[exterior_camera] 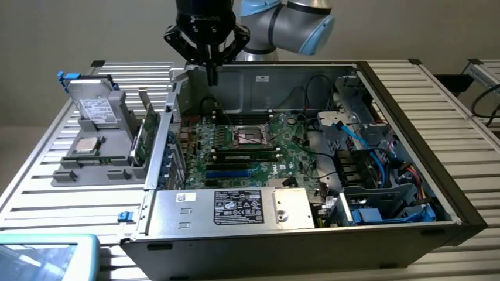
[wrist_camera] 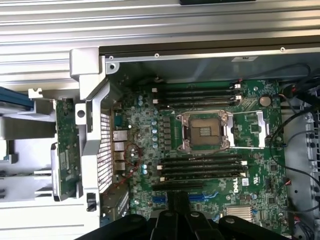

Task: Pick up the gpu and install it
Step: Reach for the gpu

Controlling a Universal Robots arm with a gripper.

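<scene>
A slatted silver metal bench fills the floor of the scene, with a plain beige wall behind it. At seven o'clock in the exterior view, a pale blue-rimmed object is cut off by the frame edge, and what it is cannot be told.

An open black computer case lies on the bench. It holds a green motherboard, a silver labelled power-supply box and tangled blue and black cables.

At nine o'clock from the case sits a grey plastic holder tray. It carries a silver hard drive with a white label, a square silver processor chip and the gpu. This thin green card stands on edge, its lower part sunk in the tray.

The black gripper hangs over the case's eleven o'clock corner. Its fingers are pressed together and hold nothing.
</scene>
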